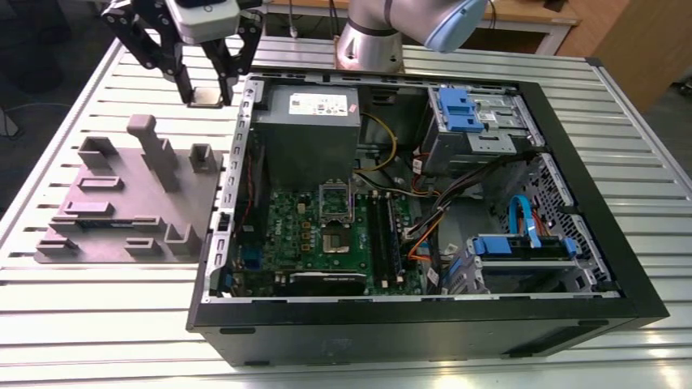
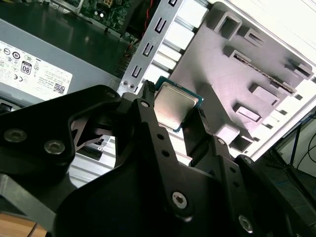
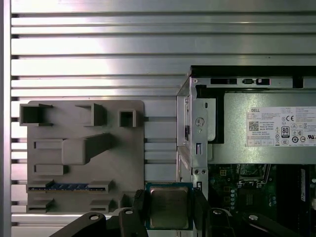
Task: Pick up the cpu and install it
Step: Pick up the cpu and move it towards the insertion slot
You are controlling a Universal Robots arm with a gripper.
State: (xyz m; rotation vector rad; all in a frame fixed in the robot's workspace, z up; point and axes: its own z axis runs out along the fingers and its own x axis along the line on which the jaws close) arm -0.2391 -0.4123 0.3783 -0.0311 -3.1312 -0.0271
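Note:
My gripper (image 1: pixel 206 96) hangs above the slatted table, between the grey fixture and the back corner of the open computer case, at the exterior view's upper left. It is shut on the cpu (image 1: pixel 207 101), a small square silver chip held by two opposite edges. Both wrist views show the cpu (image 2: pixel 175 106) (image 3: pixel 169 207) between the black fingers (image 2: pixel 148 123), its shiny top in sight. The dark square socket (image 1: pixel 333 240) lies on the green motherboard (image 1: pixel 292 235) inside the case, well away from the cpu.
The black computer case (image 1: pixel 378 316) lies open on the table, with a grey power supply (image 1: pixel 308 105), blue drive bays (image 1: pixel 465 109) and cables inside. A grey parts fixture (image 1: pixel 119 203) with raised posts sits at the exterior view's left. Its slot holds a long stick (image 3: pixel 69 187).

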